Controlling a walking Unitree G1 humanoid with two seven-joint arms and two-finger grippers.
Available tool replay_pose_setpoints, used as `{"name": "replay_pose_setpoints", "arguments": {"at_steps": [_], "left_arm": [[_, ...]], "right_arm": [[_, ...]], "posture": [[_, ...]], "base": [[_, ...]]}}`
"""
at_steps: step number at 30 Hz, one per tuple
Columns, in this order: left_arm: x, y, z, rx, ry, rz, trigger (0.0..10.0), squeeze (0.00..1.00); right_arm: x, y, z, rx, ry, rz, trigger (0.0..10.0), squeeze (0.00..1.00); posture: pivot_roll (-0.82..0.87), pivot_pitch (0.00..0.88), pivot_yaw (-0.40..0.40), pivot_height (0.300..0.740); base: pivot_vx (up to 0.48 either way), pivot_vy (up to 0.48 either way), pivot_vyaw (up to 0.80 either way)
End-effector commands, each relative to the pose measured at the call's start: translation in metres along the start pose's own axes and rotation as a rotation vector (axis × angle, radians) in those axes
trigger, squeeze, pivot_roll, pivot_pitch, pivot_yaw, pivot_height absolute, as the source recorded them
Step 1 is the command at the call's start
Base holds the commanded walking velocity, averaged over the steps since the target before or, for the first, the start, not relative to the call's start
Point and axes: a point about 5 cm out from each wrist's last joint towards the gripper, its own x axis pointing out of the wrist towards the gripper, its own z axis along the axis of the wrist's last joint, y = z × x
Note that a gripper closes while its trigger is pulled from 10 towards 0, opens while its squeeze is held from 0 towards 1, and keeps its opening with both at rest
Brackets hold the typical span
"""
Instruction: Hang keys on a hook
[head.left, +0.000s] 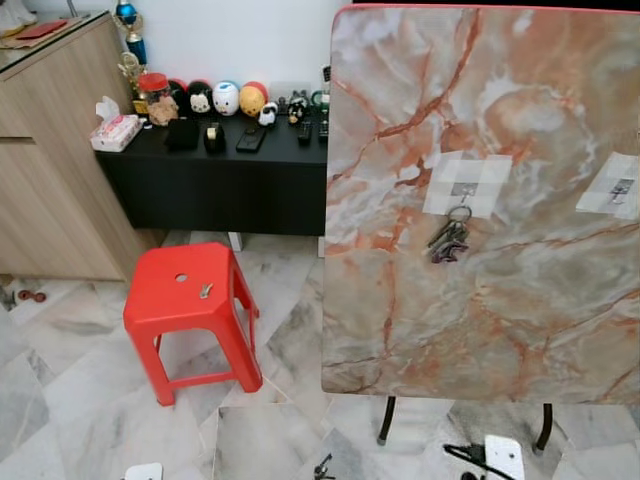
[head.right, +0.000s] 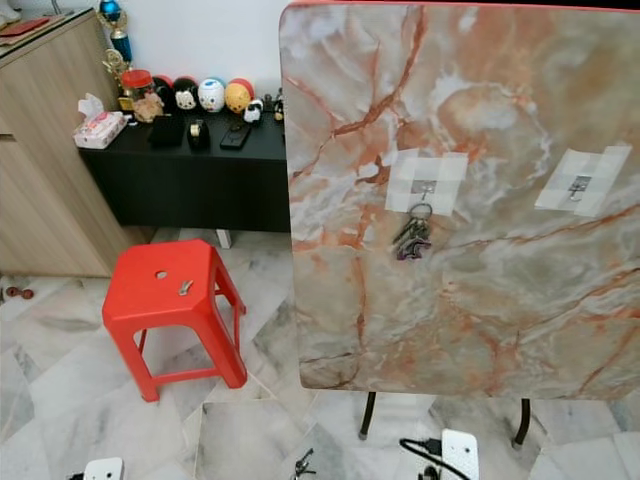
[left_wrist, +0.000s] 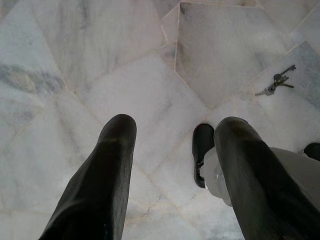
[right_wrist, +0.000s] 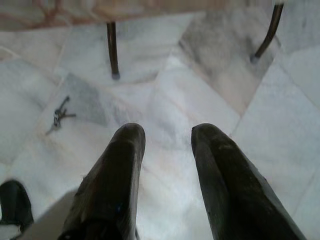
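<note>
Keys (left_wrist: 274, 86) lie on the marble floor (left_wrist: 100, 60), well beyond both grippers' parted, empty fingers (right_wrist: 115, 170).

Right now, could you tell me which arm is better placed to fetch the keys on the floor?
Probably the right: left gripper and right gripper both hang open, the keys lie about midway, but the empty hook sits on the board's right side.

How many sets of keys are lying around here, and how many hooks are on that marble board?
Key bunch hanging on the left hook: 1
Key on the red stool: 1
Key bunch on the floor: 1
Hooks on the board, left hook and right hook: 2
Total: 3 key items, 2 hooks.
</note>
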Motion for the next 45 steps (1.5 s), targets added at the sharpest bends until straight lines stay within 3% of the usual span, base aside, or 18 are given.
{"name": "replay_pose_setpoints", "arguments": {"at_steps": [1,9,17,26,29,33,45], "left_arm": [[-0.001,0.001,-0.006,0.008,0.023,-0.006,10.0,0.0],[-0.002,-0.001,-0.009,-0.005,0.04,-0.014,10.0,0.0],[-0.002,-0.002,-0.009,0.001,0.04,-0.014,10.0,0.0],[-0.001,-0.002,-0.008,0.0,0.04,-0.017,10.0,0.0],[-0.001,-0.002,-0.008,0.0,0.04,-0.017,10.0,0.0],[-0.002,-0.002,-0.009,-0.002,0.039,-0.017,10.0,0.0],[-0.002,-0.001,-0.01,-0.006,0.041,-0.022,10.0,0.0]], "right_arm": [[-0.001,-0.007,-0.006,0.001,0.031,-0.023,10.0,0.0],[-0.004,-0.026,-0.016,-0.042,0.08,-0.046,10.0,0.0],[-0.005,-0.024,-0.022,-0.048,0.101,-0.026,10.0,0.0],[-0.009,-0.032,-0.033,-0.085,0.118,-0.03,10.0,0.0],[-0.009,-0.033,-0.034,-0.086,0.12,-0.032,10.0,0.0],[-0.006,-0.023,-0.027,-0.127,0.106,-0.012,10.0,0.0],[-0.007,-0.025,-0.028,-0.137,0.106,-0.013,10.0,0.0]], "posture": [[-0.03,0.0,-0.025,0.74],[-0.01,0.0,-0.032,0.74],[-0.01,0.0,-0.03,0.74],[-0.01,0.0,-0.026,0.74],[-0.01,0.0,-0.028,0.74],[-0.01,0.0,-0.025,0.74],[-0.01,0.0,-0.022,0.74]], "base": [[0.0,0.0,0.0],[0.0,0.0,0.0],[0.0,0.258,0.0],[0.0,0.298,0.0],[0.0,0.296,0.0],[0.0,0.296,0.0],[0.0,0.307,0.0]]}}
